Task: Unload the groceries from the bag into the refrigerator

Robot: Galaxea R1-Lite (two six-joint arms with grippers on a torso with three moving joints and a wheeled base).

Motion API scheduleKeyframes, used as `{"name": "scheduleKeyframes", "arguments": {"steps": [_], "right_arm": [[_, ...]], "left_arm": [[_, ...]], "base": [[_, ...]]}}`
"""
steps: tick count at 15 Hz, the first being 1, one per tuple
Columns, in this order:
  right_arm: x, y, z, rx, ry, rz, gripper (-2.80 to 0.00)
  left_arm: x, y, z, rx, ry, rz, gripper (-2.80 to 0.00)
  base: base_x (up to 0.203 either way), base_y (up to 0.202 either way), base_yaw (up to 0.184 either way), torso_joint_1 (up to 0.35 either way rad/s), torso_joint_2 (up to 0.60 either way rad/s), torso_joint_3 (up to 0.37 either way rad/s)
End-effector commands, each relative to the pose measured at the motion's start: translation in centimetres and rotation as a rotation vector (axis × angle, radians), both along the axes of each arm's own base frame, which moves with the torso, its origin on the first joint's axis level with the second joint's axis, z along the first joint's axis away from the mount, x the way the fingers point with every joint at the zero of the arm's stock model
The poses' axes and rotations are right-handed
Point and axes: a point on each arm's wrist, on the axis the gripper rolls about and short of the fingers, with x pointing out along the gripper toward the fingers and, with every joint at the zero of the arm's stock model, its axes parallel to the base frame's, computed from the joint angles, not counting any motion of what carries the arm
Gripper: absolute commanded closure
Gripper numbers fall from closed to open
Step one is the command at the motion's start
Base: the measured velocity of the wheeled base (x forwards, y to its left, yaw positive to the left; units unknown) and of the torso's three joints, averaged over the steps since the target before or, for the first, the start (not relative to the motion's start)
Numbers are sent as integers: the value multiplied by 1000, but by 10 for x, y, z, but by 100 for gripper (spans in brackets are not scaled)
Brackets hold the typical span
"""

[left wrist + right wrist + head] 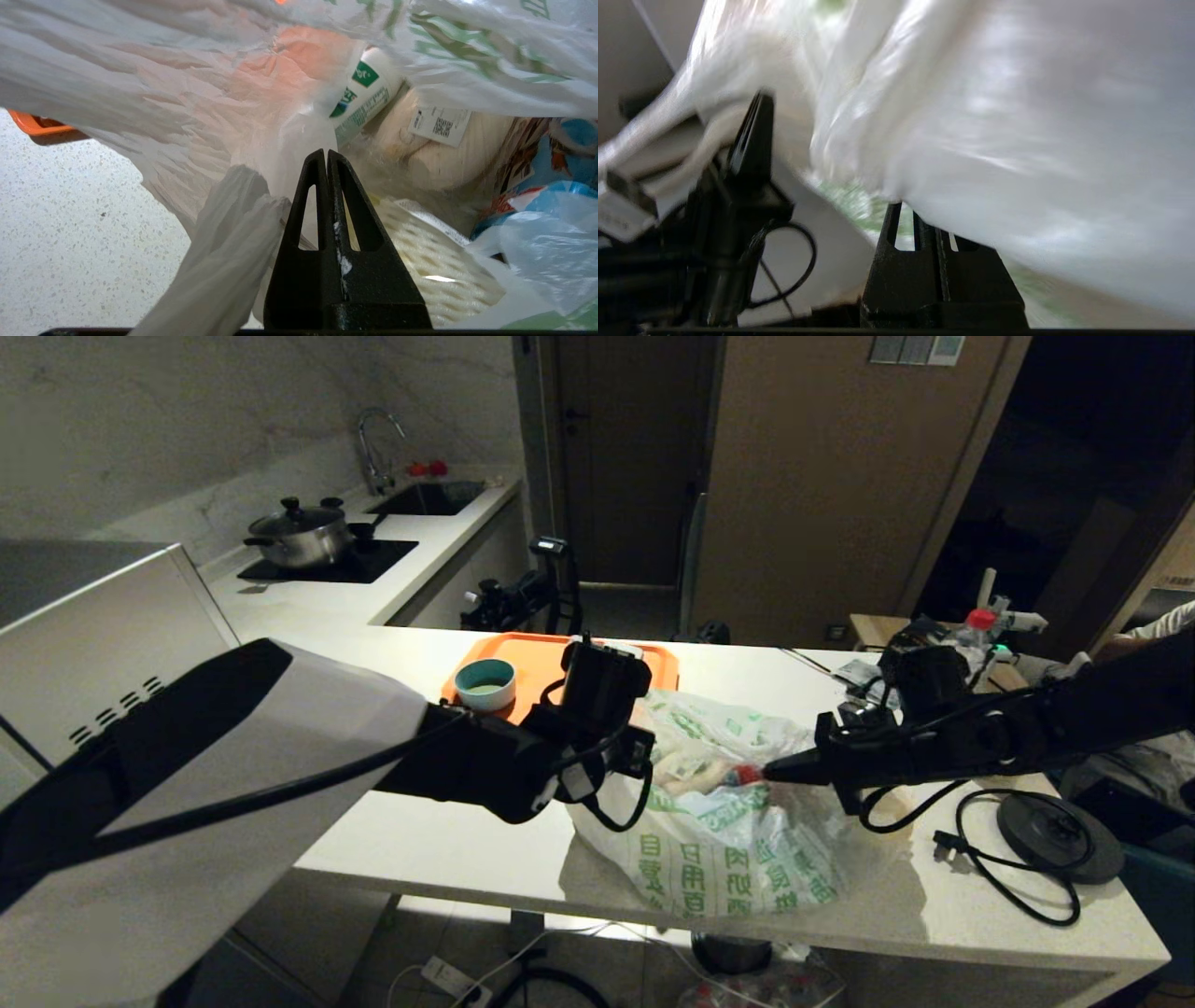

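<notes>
Crinkly white bag [719, 831] sits on the counter [448, 840] just before the orange tray [537, 663], a bottle [366, 93] inside. Left gripper [327, 156], shut on nothing, and right gripper [775, 770], pinched on bag plastic, flank its mouth.

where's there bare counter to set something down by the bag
Bare white counter lies left of the bag, in front of the orange tray. Right of the bag is crowded: a black cord and round kettle base.
</notes>
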Motion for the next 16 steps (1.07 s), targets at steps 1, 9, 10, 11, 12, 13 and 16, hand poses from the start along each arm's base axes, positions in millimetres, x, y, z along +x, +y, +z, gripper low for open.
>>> {"name": "scheduleKeyframes", "arguments": {"steps": [1, 9, 10, 11, 12, 13, 16], "right_arm": [[-1, -11, -3, -14, 23, -43, 0], [-10, -40, 11, -90, -1, -192, 0], [-12, -44, 14, -106, -9, -220, 0], [-13, -50, 16, -125, -11, -254, 0], [-14, -55, 17, -142, -15, -285, 0], [-13, -58, 17, -151, -14, -304, 0], [-12, -67, 20, -155, -40, -338, 0]], "left_arm": [[1, -1, -4, 5, 5, 2, 0], [1, -2, -8, 10, 10, 1, 0], [1, -2, -8, 11, 12, 1, 0], [1, -2, -8, 10, 12, 1, 0], [1, -2, -8, 9, 11, 0, 0], [1, -2, -8, 9, 12, 0, 0], [1, -1, -8, 9, 12, 0, 0]], "base": [[0, 0, 0, 0, 0, 0], [0, 0, 0, 0, 0, 0], [0, 0, 0, 0, 0, 0], [0, 0, 0, 0, 0, 0], [0, 0, 0, 0, 0, 0], [0, 0, 0, 0, 0, 0], [0, 0, 0, 0, 0, 0]]}}
